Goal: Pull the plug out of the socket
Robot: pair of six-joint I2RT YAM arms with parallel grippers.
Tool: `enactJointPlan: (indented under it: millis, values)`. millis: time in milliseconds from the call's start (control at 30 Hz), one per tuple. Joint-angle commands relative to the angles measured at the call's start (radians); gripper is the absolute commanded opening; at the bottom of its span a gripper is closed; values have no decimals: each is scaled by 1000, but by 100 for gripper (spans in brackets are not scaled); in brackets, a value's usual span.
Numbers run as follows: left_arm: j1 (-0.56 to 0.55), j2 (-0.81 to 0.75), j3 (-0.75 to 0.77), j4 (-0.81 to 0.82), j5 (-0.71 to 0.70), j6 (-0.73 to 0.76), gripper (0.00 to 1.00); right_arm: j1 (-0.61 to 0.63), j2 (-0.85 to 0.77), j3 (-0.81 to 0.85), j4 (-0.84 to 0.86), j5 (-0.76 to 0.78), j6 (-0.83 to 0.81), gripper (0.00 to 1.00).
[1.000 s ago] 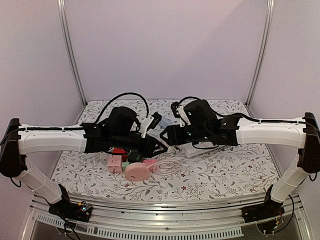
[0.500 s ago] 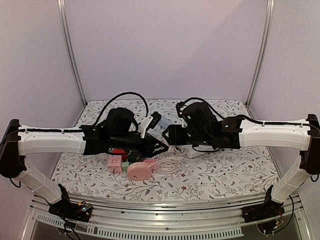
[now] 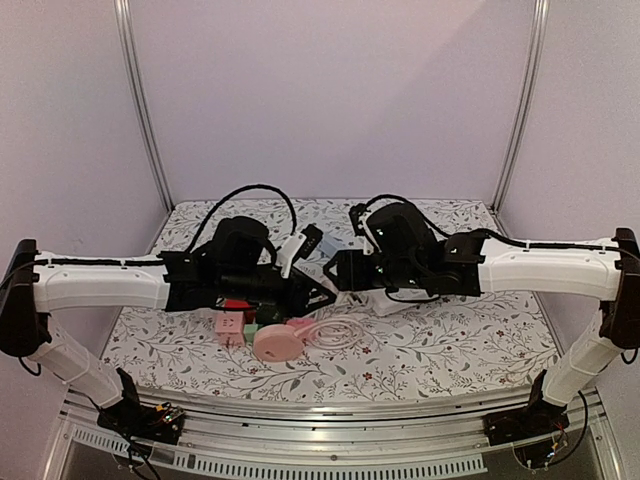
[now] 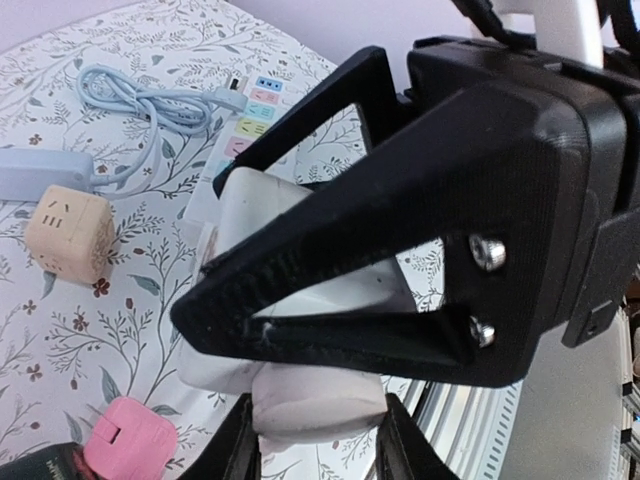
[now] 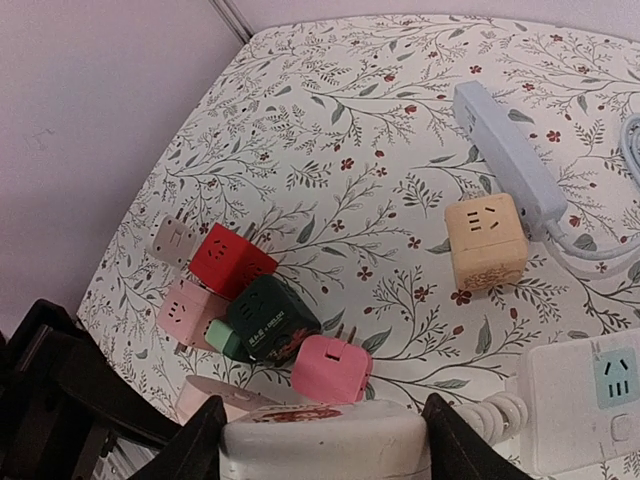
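Plug (image 4: 320, 405) and socket (image 5: 325, 440) look mated, held mid-air above bench (image 5: 350, 120), between arms. Left fingers (image 4: 232, 455) clamp plug, right fingers (image 5: 200, 450) clamp socket. Both likely hard, smooth, light plastic; tight fit probable. You grip flat sides, pull straight apart.

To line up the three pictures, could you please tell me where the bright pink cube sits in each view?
Top external: pink cube, near the centre, slightly left and low.
Left wrist: bottom left corner.
Right wrist: bottom centre, prongs up.
Landmark: the green cube lies just left of it in the right wrist and top views.
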Motion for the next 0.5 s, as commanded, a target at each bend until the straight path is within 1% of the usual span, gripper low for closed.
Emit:
enactJointPlan:
  millis: [0,100,167,300,433,467]
  values:
    - [78,-43,-4,-40,56,-39,0,-22,-80,-26,49,-139,-137,26]
    - [101,-37,0,-40,100,-47,0,-22,-105,-43,66,-240,-183,26]
    - [104,-34,3,-42,106,-45,0,-19,-115,-48,66,-246,-195,26]
    - [92,-27,9,-43,96,-28,0,-19,-121,-44,59,-156,-156,26]
    - [61,-18,37,-100,31,2,1,-19,-107,-23,50,-81,-91,26]
    - [57,-17,43,-114,12,5,7,-19,-104,-18,47,-65,-72,26]
